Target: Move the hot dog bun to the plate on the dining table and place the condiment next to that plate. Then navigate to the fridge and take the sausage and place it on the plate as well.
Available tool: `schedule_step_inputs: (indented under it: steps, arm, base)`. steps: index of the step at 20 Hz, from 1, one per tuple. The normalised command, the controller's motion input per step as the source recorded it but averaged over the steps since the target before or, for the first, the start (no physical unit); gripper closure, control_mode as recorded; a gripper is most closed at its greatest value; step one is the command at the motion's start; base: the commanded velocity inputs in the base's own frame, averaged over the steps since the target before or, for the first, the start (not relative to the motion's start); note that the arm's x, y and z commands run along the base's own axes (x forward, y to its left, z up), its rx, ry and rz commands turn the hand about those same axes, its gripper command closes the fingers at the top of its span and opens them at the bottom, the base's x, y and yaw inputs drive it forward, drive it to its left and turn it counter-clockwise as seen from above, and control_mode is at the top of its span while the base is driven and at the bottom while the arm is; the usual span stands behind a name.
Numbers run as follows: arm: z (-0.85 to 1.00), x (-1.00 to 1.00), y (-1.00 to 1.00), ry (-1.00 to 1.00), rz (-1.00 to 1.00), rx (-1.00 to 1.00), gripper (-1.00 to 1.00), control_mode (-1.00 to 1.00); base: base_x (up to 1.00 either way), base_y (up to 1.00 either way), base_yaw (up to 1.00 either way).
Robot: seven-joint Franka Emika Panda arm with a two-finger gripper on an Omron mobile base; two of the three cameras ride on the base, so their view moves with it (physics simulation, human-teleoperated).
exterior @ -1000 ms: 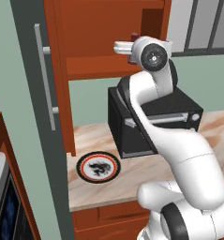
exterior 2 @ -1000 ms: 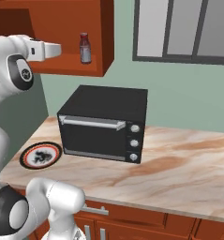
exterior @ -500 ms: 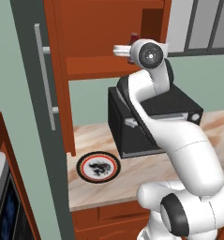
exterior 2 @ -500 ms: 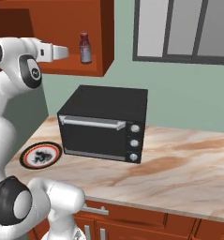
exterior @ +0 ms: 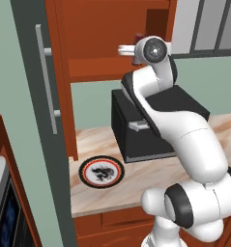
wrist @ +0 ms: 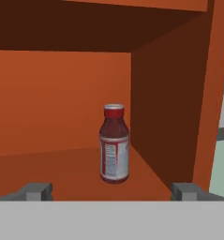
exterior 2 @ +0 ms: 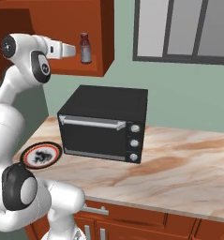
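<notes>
Hand view: the two finger tips stand far apart at the bottom edge, gripper (wrist: 111,191) spread wide with nothing between them. Just beyond, the condiment (wrist: 114,143) stands upright on the floor of an open red-brown wall cabinet (wrist: 57,89), close to the cabinet's right wall, red cap up and pale label facing the camera, clear of both fingers. From the right base view the arm reaches up and levels out at cabinet height, the gripper (exterior 2: 70,49) pointing at the bottle (exterior 2: 85,48), near it but with a gap between them. Below the cabinet a black toaster oven (exterior 2: 104,123) sits on the beige-pink marbled counter (exterior 2: 179,159), door closed, three pale knobs down its right side. The plate (exterior 2: 40,155) lies flat on the counter just left of the oven, black-and-red rim, dark pattern on white centre, nothing on it. In the left base view the same plate (exterior: 101,171) sits near the counter's front, with a tall dark grey panel (exterior: 37,111) bearing a long thin handle standing to its left. A window (exterior 2: 188,30) with grey panes is set in the green wall behind.
</notes>
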Motion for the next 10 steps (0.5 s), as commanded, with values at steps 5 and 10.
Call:
schedule_step_inputs:
  steps: [5,10]
  arm:
    - [-0.01,0.42,0.0,0.05,-0.01,0.0,-1.0,-1.0]
    - [-0.02,0.36,0.0,0.01,0.0,0.0,-1.0,-1.0]
  base:
    - [0.0,0.0,0.0]
    - [0.0,0.0,0.0]
